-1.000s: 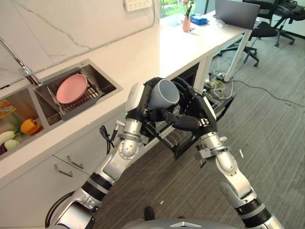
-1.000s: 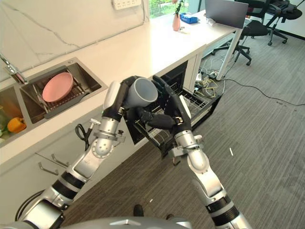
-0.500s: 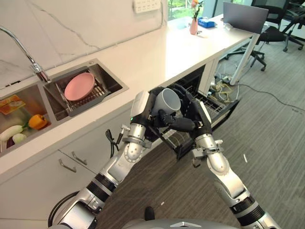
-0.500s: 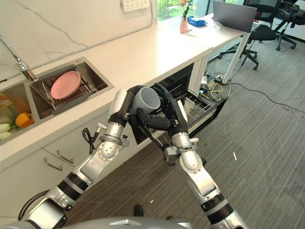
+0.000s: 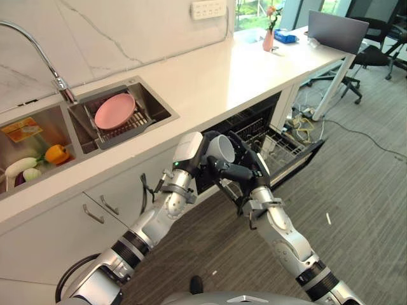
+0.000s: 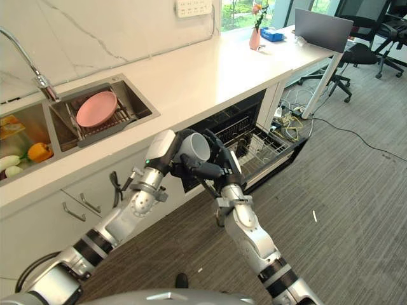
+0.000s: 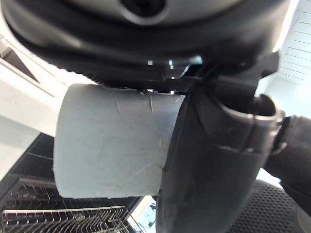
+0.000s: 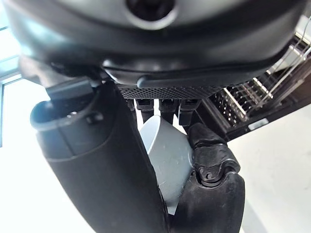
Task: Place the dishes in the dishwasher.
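A grey cup (image 5: 222, 147) is held in the air in front of the open dishwasher (image 5: 275, 147), its mouth facing up and right. My left hand (image 5: 191, 150) grips it from the left, and in the left wrist view the thumb (image 7: 209, 160) lies across the cup (image 7: 109, 145). My right hand (image 5: 245, 169) meets it from the right. In the right wrist view its thumb (image 8: 102, 160) and fingers (image 8: 214, 174) are spread open beside the cup (image 8: 165, 145). A pink plate (image 5: 114, 110) leans on a rack in the sink (image 5: 159, 105).
The dishwasher's lower wire rack (image 6: 264, 149) is pulled out over the carpet. The white counter (image 5: 216, 70) runs above it. The other sink basin (image 5: 28, 136) holds vegetables, with a tap (image 5: 60, 89) behind. A vase (image 5: 269, 39), a laptop (image 5: 337, 28) and office chairs (image 5: 375, 54) stand far right.
The camera has pulled back and the whole picture has shifted. Both hands stay together at the cup, which now sits lower, nearer the dishwasher opening.
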Motion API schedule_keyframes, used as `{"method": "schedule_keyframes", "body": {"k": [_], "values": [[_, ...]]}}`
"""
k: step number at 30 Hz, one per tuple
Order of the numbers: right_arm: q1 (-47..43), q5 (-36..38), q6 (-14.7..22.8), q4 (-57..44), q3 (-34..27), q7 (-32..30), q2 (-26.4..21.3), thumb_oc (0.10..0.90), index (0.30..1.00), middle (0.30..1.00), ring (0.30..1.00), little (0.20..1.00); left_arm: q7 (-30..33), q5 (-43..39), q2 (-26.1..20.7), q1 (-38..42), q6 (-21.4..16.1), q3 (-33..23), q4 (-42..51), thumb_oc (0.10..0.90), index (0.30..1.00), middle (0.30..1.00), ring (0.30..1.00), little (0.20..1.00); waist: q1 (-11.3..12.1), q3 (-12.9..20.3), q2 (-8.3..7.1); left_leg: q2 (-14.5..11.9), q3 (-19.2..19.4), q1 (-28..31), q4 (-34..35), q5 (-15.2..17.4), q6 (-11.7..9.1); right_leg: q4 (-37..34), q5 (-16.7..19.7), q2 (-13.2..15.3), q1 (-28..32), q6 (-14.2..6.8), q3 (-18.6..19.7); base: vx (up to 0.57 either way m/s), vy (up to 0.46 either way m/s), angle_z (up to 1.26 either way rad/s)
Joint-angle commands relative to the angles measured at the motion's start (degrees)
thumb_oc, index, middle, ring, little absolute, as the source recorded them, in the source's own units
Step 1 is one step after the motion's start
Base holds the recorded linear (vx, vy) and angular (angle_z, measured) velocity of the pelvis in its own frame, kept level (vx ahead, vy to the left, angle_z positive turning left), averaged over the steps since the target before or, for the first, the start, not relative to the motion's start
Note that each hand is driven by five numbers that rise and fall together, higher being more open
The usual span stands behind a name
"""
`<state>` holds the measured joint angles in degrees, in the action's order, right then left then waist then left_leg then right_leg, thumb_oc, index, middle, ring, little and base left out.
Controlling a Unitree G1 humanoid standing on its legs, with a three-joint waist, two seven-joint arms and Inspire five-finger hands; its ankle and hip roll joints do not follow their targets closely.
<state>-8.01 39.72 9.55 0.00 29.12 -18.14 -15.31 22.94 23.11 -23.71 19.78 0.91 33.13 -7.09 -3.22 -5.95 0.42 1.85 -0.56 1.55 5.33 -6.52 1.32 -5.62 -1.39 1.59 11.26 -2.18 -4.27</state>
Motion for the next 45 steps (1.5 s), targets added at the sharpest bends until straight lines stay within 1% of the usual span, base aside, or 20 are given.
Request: {"method": "schedule_keyframes", "body": {"k": [1,2,3,5,6,7,8,11,20,21,22,24,26,28,31,32,33,37,38,45], "values": [[-9.0,0.3,3.9,-2.4,-2.5,1.7,3.5,0.4,0.3,0.3,0.3,0.3,0.1,4.3,5.5,11.5,-10.3,7.2,6.4,0.4,0.3,0.3,0.3,0.3,2.0,3.1,-1.26,-3.8,0.5,4.6,-0.3,6.2,-5.1,1.1,-1.3,2.3,-1.2,-3.7,-2.0,-0.02,0.003,0.19],[-9.3,-1.0,3.5,-3.9,-3.8,2.7,2.2,0.4,0.3,0.3,0.3,0.3,-4.4,5.0,3.2,9.1,-13.8,8.6,10.2,0.4,0.3,0.3,0.3,0.3,2.4,2.9,-0.94,-3.7,0.3,4.5,-0.3,6.1,-5.1,1.1,-1.3,2.3,-1.3,-3.7,-2.1,-0.02,0.012,0.08],[-9.1,-1.6,3.2,-3.8,-4.4,2.0,2.3,0.4,0.3,0.3,0.3,0.3,-2.8,5.4,3.2,9.3,-12.4,9.2,8.8,0.4,0.3,0.3,0.3,0.3,2.4,3.0,-0.94,-3.7,0.3,4.4,-0.3,6.1,-5.1,1.1,-1.3,2.3,-1.3,-3.7,-2.2,-0.02,0.013,0.09],[-8.7,-1.0,4.5,-4.1,-4.7,1.6,2.6,0.4,0.3,0.3,0.3,0.3,-1.6,4.5,2.5,9.4,-12.5,7.9,8.8,0.4,0.3,0.3,0.3,0.3,2.4,3.0,-0.97,-3.5,0.3,4.5,-0.3,6.1,-5.1,1.0,-1.3,2.3,-1.2,-3.7,-2.2,0.0,0.005,0.04],[-8.4,-1.3,4.3,-4.0,-4.9,1.4,2.6,0.4,0.3,0.3,0.3,0.3,-1.5,4.0,1.8,9.3,-12.5,7.1,9.2,0.4,0.3,0.3,0.3,0.3,2.3,3.1,-0.93,-3.6,0.4,4.5,-0.3,6.1,-5.1,1.0,-1.4,2.3,-1.2,-3.8,-2.2,0.0,0.0,0.04],[-8.5,-1.4,4.8,-3.0,-5.0,0.9,3.0,0.4,0.3,0.3,0.3,0.3,2.4,2.4,1.3,10.6,-11.7,3.9,8.3,0.4,0.3,0.3,0.3,0.3,2.5,3.2,-1.15,-3.5,0.3,4.5,-0.3,6.1,-5.2,1.0,-1.3,2.4,-1.1,-3.7,-2.4,0.0,0.0,0.0],[-8.9,-0.6,5.1,-3.5,-4.0,1.7,3.1,0.4,0.3,0.3,0.3,0.3,1.8,1.8,1.8,11.9,-11.5,3.1,10.0,0.4,0.3,0.3,0.3,0.3,2.4,3.3,-1.17,-3.6,0.3,4.6,-0.3,6.2,-5.2,1.0,-1.4,2.4,-1.1,-3.8,-2.4,0.0,0.0,0.0],[-9.4,-1.9,4.2,-4.2,-4.0,1.9,2.4,0.4,0.3,0.3,0.3,0.3,-0.3,2.7,3.0,13.2,-11.1,4.7,10.8,0.4,0.3,0.3,0.3,0.3,1.9,3.3,-0.92,-3.6,0.5,4.6,-0.3,6.3,-5.2,1.2,-1.3,2.4,-1.2,-3.8,-2.2,0.0,0.0,0.0],[-8.0,-3.7,5.3,-7.5,-7.1,0.6,2.1,0.4,0.3,0.3,0.3,0.3,-1.4,3.1,1.9,11.0,-11.5,4.1,12.2,0.4,0.3,0.3,0.3,0.3,1.7,3.2,-0.49,-3.4,0.6,4.5,-0.3,6.5,-5.0,1.1,-1.1,2.6,-1.3,-3.9,-2.2,0.0,0.001,-0.01],[-7.0,-4.3,5.5,-9.2,-8.5,1.1,1.5,0.4,0.3,0.3,0.3,0.3,-5.0,3.4,1.4,8.4,-13.1,5.7,16.6,0.588,0.582,0.582,0.582,0.582,1.8,3.0,-0.17,-3.4,0.7,4.5,-0.3,6.5,-4.9,1.1,-1.0,2.6,-1.5,-3.9,-2.1,0.0,0.0,0.0],[-6.4,-4.9,6.2,-9.1,-10.1,-0.5,2.6,0.4,0.3,0.3,0.3,0.3,-3.8,2.8,0.7,7.8,-12.4,5.2,14.6,0.8,0.9,0.9,0.9,0.9,2.0,2.9,-0.09,-3.3,0.5,4.5,-0.3,6.5,-4.9,1.0,-1.0,2.6,-1.5,-3.9,-2.2,-0.03,0.027,-0.02],[-4.9,-5.3,7.1,-10.0,-11.5,-1.5,3.1,0.4,0.3,0.3,0.3,0.3,-2.6,1.2,-0.9,5.7,-12.0,1.7,16.6,0.8,0.9,0.9,0.9,0.9,2.1,2.9,-0.03,-3.2,0.4,4.5,-0.3,6.5,-4.9,1.0,-1.0,2.7,-1.5,-4.0,-2.5,0.0,0.0,0.0],[-4.7,-5.4,7.3,-10.3,-12.0,-2.0,3.5,0.4,0.3,0.3,0.3,0.3,-1.9,0.6,-1.1,4.8,-11.7,0.6,16.3,0.8,0.9,0.9,0.9,0.9,2.1,3.0,-0.03,-3.2,0.5,4.6,-0.3,6.6,-4.9,1.0,-1.0,2.8,-1.4,-4.0,-2.5,0.02,0.004,0.0],[-3.9,-4.5,8.7,-10.8,-12.3,-3.1,4.4,0.4,0.3,0.3,0.3,0.3,0.6,-0.4,0.3,2.9,-10.4,-1.0,12.1,0.8,0.9,0.9,0.9,0.9,2.0,2.9,-0.05,-3.2,0.6,4.6,-0.3,6.5,-5.0,1.0,-1.0,2.8,-1.2,-4.0,-2.6,0.0,0.0,0.0],[-2.6,-1.7,10.2,-11.1,-13.1,-3.9,5.5,0.4,0.3,0.3,0.3,0.3,1.9,-1.1,2.7,2.1,-9.4,-0.3,9.3,0.8,0.9,0.9,0.9,0.9,1.8,2.9,-0.04,-3.3,0.5,4.6,-0.3,6.5,-5.0,1.0,-1.1,2.8,-1.2,-4.0,-2.8,0.0,0.0,0.0],[-1.9,-0.4,11.3,-11.4,-13.7,-4.1,5.9,0.4,0.3,0.3,0.3,0.3,2.4,-0.3,3.3,2.2,-8.5,0.3,8.1,0.8,0.9,0.9,0.9,0.9,1.7,2.9,-0.01,-3.2,0.5,4.6,-0.3,6.5,-5.0,1.0,-1.1,2.8,-1.2,-4.0,-2.9,0.0,0.0,0.0],[-0.9,-1.6,12.4,-11.9,-15.6,-6.1,6.1,0.4,0.3,0.3,0.3,0.3,3.4,2.8,4.3,2.8,-7.7,2.1,5.9,0.8,0.9,0.9,0.9,0.9,1.4,2.7,0.08,-3.2,0.3,4.4,-0.3,6.5,-4.9,1.0,-1.1,2.8,-1.3,-3.9,-2.9,0.0,0.0,0.0],[-0.5,-1.5,13.8,-11.6,-17.1,-7.9,7.1,0.4,0.3,0.3,0.3,0.3,4.7,2.2,4.1,0.6,-7.4,0.8,4.5,0.8,0.9,0.9,0.9,0.9,1.6,2.7,0.03,-3.2,0.1,4.3,-0.3,6.4,-5.0,1.0,-1.0,2.7,-1.5,-3.9,-3.0,0.0,-0.002,0.02],[-0.3,-1.3,14.6,-11.4,-18.1,-9.2,7.4,0.4,0.3,0.3,0.3,0.3,5.9,1.4,3.6,-1.2,-7.3,-0.8,4.0,0.8,0.9,0.9,0.9,0.9,1.9,2.8,-0.05,-3.2,0.0,4.2,-0.3,6.4,-5.0,0.9,-0.9,2.7,-1.6,-3.9,-3.1,0.0,0.0,0.0],[-0.3,0.5,16.6,-11.1,-20.8,-10.9,7.9,0.4,0.3,0.3,0.3,0.3,8.2,-1.8,3.3,-5.0,-6.8,-5.2,3.4,0.8,0.9,0.9,0.9,0.9,2.4,3.0,-0.24,-3.2,-0.6,4.0,-0.3,6.2,-5.2,0.9,-0.9,2.5,-1.5,-3.7,-3.6,0.0,-0.002,0.03]]}}
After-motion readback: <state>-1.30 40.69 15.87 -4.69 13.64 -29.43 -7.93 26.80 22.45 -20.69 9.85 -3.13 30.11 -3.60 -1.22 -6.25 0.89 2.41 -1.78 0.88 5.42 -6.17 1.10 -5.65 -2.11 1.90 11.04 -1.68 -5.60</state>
